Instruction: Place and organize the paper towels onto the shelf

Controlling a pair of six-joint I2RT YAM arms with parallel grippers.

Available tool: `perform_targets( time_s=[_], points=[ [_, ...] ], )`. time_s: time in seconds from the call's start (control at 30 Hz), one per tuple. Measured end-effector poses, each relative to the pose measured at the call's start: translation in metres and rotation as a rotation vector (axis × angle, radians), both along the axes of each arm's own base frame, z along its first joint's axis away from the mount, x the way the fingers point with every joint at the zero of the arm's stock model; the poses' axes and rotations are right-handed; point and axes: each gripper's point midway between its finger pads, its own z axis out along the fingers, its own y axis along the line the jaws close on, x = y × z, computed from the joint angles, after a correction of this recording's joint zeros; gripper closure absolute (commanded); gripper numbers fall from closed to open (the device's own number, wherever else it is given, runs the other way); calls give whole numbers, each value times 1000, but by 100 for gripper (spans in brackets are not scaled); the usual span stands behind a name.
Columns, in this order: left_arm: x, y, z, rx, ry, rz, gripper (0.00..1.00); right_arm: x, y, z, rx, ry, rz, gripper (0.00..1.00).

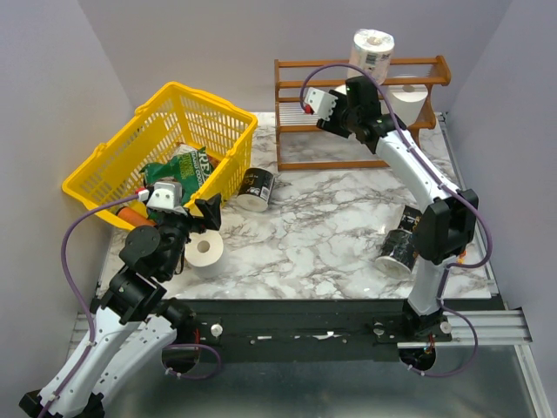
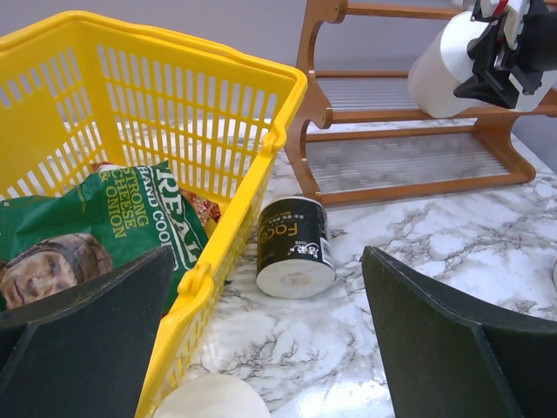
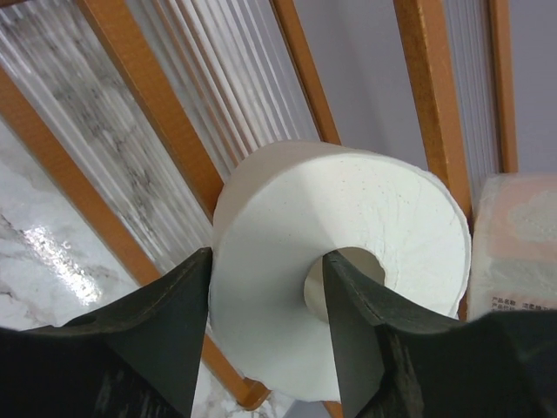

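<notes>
The right hand (image 3: 270, 254) is letting go of a white roll (image 3: 287, 200). One finger sits inside the cardboard core and the other is beside the outer wall. In the top view this white roll is near the middle of the shelf (image 1: 322, 164), in the upper right of the frame and level with the middle tier. Whether it rests on a rail or hangs just clear cannot be told. The right wrist view shows the shelf's brown rails and ribbed slats directly behind it.

A wrapped roll (image 1: 372, 50) stands upright on the top tier, above and a little right of the white roll. Its printed wrapper shows at the right edge of the right wrist view.

The left hand (image 1: 207, 212) is at the lower left of the top view, its jaws spread wide with nothing between them. A loose roll (image 1: 204, 252), bare white, stands on end on the worktop (image 1: 322, 235) just below that hand.

The yellow basket (image 1: 187, 122) fills the upper left and holds a green crisp bag (image 1: 184, 165). One black-wrapped roll (image 1: 255, 189) lies on its side just right of the basket. A second black-wrapped roll (image 1: 399, 251) lies at the right of the worktop, partly behind the right arm.
</notes>
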Motion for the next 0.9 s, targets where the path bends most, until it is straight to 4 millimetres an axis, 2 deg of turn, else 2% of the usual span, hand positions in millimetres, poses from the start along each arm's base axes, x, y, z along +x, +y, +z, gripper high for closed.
perform_targets(
  time_s=[0.13,0.33,0.6,0.9],
  points=[
    [0,0,0,0,0,0,1,5,0,2,-1,-28,-2,32],
    [0,0,0,0,0,0,1,12,-1,4,-15,-74,-5,31],
    [0,0,0,0,0,0,1,22,-10,18,-45,-150,-51,28],
    [0,0,0,0,0,0,1,33,-18,39,-54,-243,-85,32]
  ],
)
